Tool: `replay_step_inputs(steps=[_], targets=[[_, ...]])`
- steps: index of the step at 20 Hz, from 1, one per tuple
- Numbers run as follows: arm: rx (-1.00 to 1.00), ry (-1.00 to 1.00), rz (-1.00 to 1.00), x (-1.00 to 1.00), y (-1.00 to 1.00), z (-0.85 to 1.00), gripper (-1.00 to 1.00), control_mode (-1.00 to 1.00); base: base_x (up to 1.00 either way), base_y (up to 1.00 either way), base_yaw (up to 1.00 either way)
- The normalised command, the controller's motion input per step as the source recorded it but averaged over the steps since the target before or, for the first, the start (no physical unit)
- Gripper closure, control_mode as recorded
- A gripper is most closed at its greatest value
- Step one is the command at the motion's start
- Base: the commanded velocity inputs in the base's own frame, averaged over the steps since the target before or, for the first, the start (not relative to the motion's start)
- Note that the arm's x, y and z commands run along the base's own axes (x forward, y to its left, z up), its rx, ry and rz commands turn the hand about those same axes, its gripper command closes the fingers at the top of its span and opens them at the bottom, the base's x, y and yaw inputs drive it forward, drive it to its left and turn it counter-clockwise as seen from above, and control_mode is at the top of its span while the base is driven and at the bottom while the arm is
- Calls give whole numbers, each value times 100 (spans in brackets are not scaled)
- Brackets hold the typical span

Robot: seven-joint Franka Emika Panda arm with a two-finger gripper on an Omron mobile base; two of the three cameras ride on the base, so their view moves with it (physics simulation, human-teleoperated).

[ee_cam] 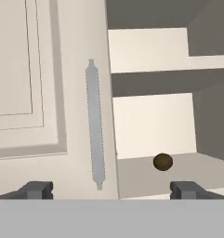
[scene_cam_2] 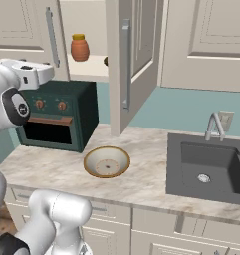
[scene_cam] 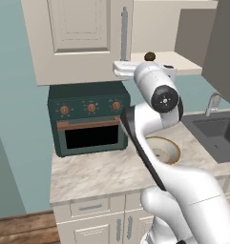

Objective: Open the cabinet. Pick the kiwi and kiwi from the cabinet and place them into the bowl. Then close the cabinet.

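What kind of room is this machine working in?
A home kitchen, computer-drawn by the look of it: a sink with a tap, a green toaster oven on a marble counter, and wall cabinets.

- The left base view looks forward and down from behind the arm, over the worktop point(scene_cam: 88, 174).
- The right base view does likewise; both share the bowl point(scene_cam_2: 106, 162) and oven point(scene_cam: 90, 119).
- The hand view faces the cabinet point(ee_cam: 48, 93) at close range.
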Motion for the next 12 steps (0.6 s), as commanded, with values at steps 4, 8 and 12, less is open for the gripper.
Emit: replay_step_inputs(steps=[4, 8, 12], targets=[[0, 0, 0, 38, 6, 0, -100, -100, 0, 0, 0], [0, 0, 0, 30, 22, 0, -100, -100, 0, 0, 0], [-1, 0, 0, 39, 27, 0, -100, -100, 0, 0, 0]])
